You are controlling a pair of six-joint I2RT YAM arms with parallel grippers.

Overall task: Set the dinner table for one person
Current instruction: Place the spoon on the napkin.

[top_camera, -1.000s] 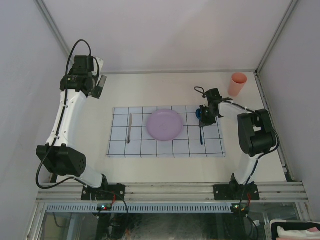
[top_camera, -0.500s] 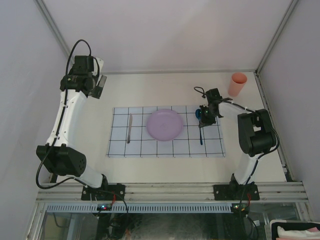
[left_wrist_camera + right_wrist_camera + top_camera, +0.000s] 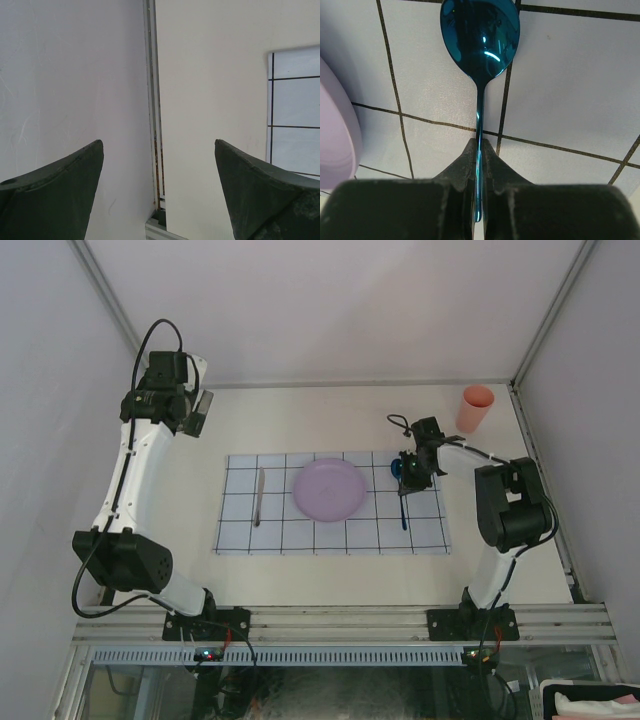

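Currently right jaws pinch the blue spoon point(image 3: 480, 40) beside the lilac plate point(image 3: 329, 489); left jaws gape wide.

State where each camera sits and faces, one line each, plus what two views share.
Top external: above and behind the bases, looking down on the dinner table; left arm and right arm show.
Left wrist: on the raised left arm, looking past the open left gripper at table edge and grid cloth.
Right wrist: low over the cloth, facing the blue spoon clamped in the right gripper.
Shared: top external and right wrist show spoon and purple plate.
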